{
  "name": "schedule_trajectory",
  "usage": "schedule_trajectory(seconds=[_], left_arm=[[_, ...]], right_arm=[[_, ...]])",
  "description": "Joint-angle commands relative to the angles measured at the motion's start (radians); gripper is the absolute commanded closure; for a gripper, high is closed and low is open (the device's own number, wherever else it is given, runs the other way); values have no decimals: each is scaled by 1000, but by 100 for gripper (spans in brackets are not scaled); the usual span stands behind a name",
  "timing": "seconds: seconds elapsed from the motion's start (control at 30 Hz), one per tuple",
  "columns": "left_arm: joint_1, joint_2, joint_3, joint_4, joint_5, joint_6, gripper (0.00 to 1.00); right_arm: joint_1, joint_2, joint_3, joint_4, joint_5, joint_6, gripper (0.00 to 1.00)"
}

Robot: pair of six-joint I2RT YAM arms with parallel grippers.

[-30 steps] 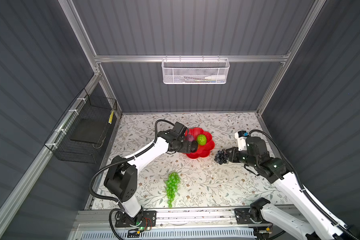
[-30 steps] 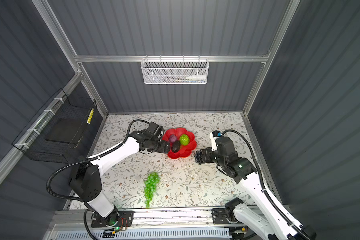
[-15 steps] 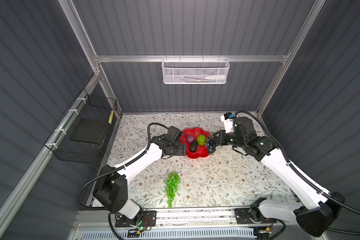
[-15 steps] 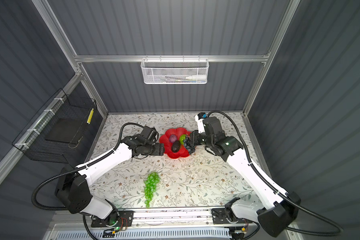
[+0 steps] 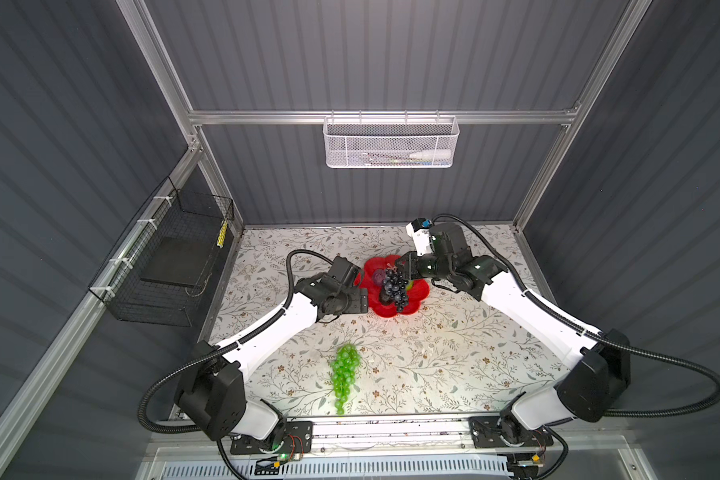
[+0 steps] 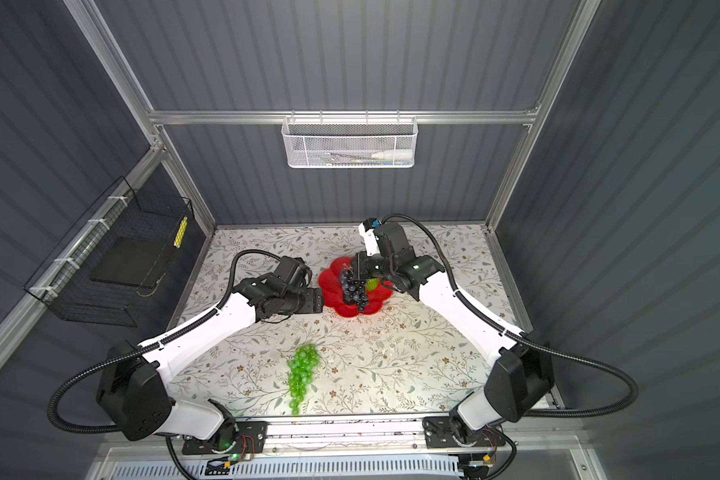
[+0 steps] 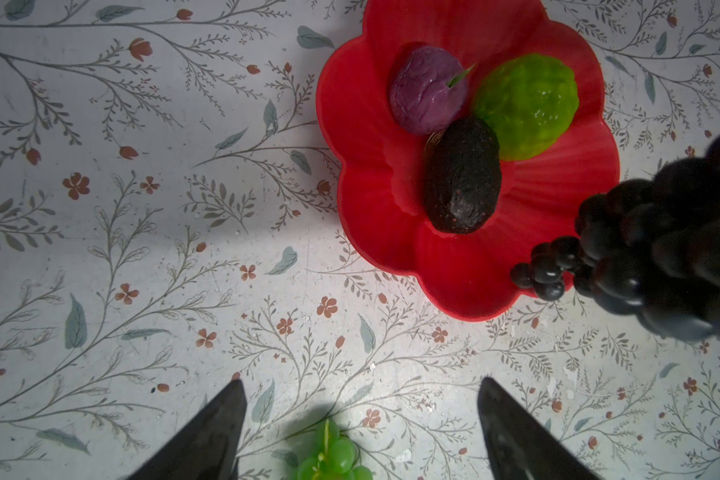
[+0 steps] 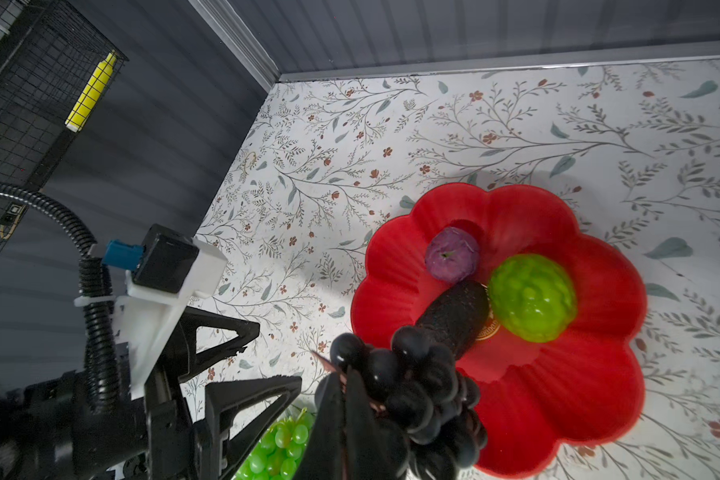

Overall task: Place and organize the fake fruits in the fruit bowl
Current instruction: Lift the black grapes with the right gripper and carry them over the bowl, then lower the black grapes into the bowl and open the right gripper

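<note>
Dark grape bunch (image 5: 395, 286) hangs over the red fruit bowl (image 5: 421, 293), stem pinched in my closed right gripper (image 8: 341, 409). Purple ball (image 7: 427, 95), lime-green fruit (image 7: 526, 106) and black oval (image 7: 460, 178) lie inside. My left gripper (image 7: 360, 382) is spread and empty just beside the bowl. Green grape bunch (image 5: 344, 374) lies on the table, well apart.

Red fruit bowl (image 5: 420, 293) sits at 12 o'clock of the table (image 5: 454, 353) centre. Right gripper (image 5: 404, 268), reaching in from 2 o'clock, pinches the top of the dark grape bunch (image 5: 395, 286), which hangs over the bowl's middle. Purple ball (image 5: 377, 275) in the bowl at 10 o'clock. Lime-green fruit (image 5: 410, 285) mostly hidden behind the bunch. Left gripper (image 5: 364, 300) just beside the bowl's 9 o'clock rim. Green grape bunch (image 5: 344, 376) lies on the table at 7 o'clock, well apart.
</note>
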Motion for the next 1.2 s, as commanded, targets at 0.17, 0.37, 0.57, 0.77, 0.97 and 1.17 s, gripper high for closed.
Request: schedule_trajectory(seconds=[0.17,0.37,0.57,0.77,0.97,1.17], left_arm=[[7,-53,-26,-13,-52,-19,12],[7,-57,-37,1,-58,-28,12],[7,-48,-36,7,-53,-26,12],[7,-33,-30,12,-48,-23,12],[7,-16,-25,15,-37,-26,12],[7,-3,-13,7,-36,-22,12]], right_arm=[[19,47,24,83,-73,47,100],[14,53,3,78,-84,45,100],[-24,18,-74,99,-79,28,100],[-70,-15,-139,101,-76,-1,100],[-125,-2,-176,138,-92,-12,100],[-168,64,-196,181,-139,-27,100]])
